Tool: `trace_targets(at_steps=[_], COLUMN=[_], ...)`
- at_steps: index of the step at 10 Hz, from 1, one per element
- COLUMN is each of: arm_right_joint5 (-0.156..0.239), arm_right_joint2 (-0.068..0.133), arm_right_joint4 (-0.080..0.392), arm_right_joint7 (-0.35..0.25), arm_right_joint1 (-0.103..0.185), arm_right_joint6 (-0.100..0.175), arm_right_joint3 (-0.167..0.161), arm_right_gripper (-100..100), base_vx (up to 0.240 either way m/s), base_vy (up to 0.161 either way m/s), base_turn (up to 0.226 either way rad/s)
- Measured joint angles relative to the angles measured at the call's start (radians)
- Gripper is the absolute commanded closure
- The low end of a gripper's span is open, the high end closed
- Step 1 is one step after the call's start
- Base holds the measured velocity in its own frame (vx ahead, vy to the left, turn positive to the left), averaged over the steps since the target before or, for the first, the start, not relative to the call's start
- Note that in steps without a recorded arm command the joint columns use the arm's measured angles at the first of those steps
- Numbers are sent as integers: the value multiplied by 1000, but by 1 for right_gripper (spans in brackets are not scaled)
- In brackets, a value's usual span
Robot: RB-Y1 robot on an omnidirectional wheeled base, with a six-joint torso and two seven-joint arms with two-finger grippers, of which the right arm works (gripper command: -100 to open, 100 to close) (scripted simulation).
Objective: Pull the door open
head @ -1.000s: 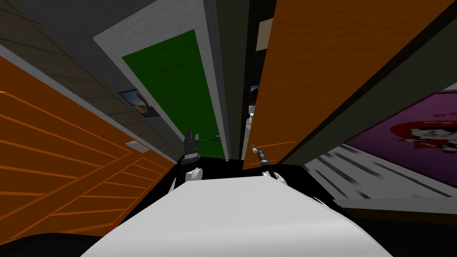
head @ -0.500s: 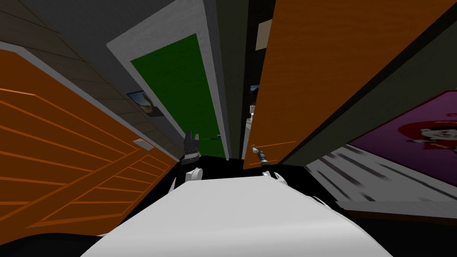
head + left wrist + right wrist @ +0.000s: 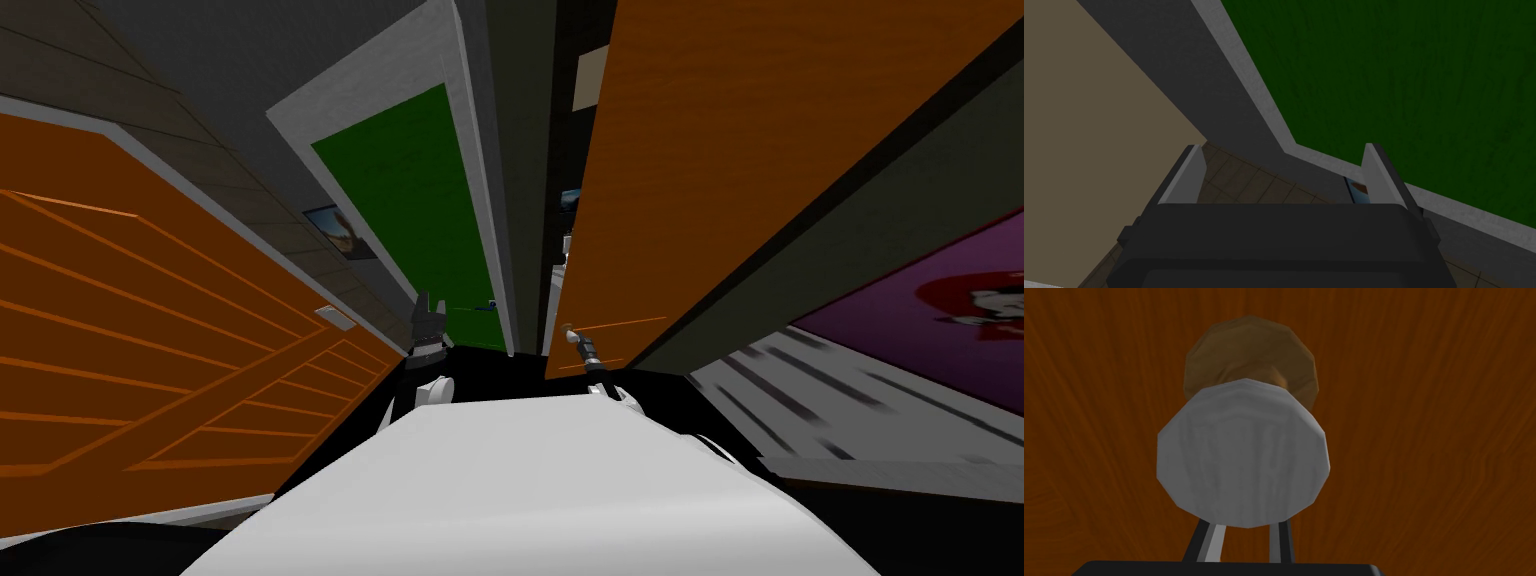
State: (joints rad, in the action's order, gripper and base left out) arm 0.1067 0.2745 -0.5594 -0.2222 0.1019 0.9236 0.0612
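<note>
- Head view: the orange door (image 3: 760,150) stands partly swung, its free edge towards me.
- Low on the door, near that free edge, the right gripper (image 3: 574,336) meets the knob (image 3: 566,327). In the right wrist view its fingers (image 3: 1213,540) stand close together and run in under the grey knob, apparently clamped on it.
- Off the door's free edge, the left gripper (image 3: 428,312) hangs idle, blades spread wide with nothing between them.
- Over the last second the green panel (image 3: 410,200) and the orange panelling (image 3: 150,350), both beyond the door's free edge, slide across the picture. The poster (image 3: 930,320) on the door's other side drifts outward. Door and knob hold their place.
- That shift reads as my own turn with the door following, so the pull looks under way but not finished.
</note>
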Motion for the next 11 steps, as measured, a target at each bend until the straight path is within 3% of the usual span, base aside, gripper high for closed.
trace_targets(at_steps=[2,5,8,10,11], arm_right_joint5=[4,21,44,56,67], arm_right_joint2=[0,4,7,12,13], arm_right_joint4=[-33,-29,-57,-45,-22], arm_right_joint7=[-22,-79,-151,-198,-227], arm_right_joint1=[-20,-17,-36,-33,-22], arm_right_joint6=[-16,-17,-30,-27,-23], arm_right_joint3=[-4,-14,-26,-35,-43], arm_right_gripper=[100,100,100,100,-100], base_vx=[-19,-42,-53,-63,-62], base_vy=[-16,-25,-23,-32,-49], base_turn=[31,81,53,108,56])
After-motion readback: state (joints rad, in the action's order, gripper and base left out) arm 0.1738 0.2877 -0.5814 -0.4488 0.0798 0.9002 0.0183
